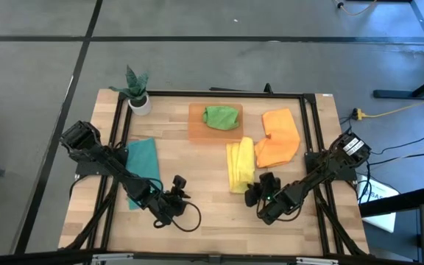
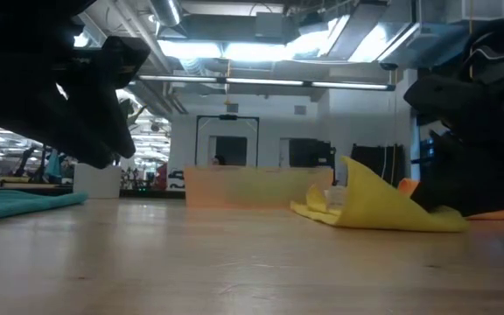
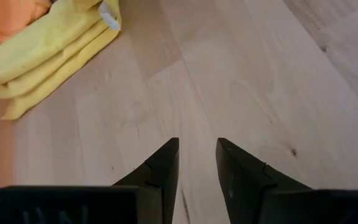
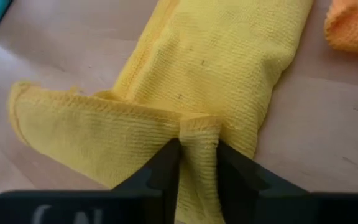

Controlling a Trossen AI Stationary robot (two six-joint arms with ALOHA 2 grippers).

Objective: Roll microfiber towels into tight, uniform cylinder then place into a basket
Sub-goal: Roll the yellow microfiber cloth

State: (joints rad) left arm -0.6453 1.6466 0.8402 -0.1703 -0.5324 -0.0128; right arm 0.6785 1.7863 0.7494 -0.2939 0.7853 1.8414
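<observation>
Near the middle of the table, right gripper (image 4: pixel 199 155) is letting go of a fold of the yellow towel (image 4: pixel 216 68); left gripper (image 3: pixel 197 158) is hovering over bare wood, fingers slightly parted, grasping nothing.

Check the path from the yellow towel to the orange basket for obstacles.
Nothing visible blocks it. The loosely folded yellow microfiber towel lies up against the shallow translucent orange basket; a green towel already occupies the basket.
</observation>
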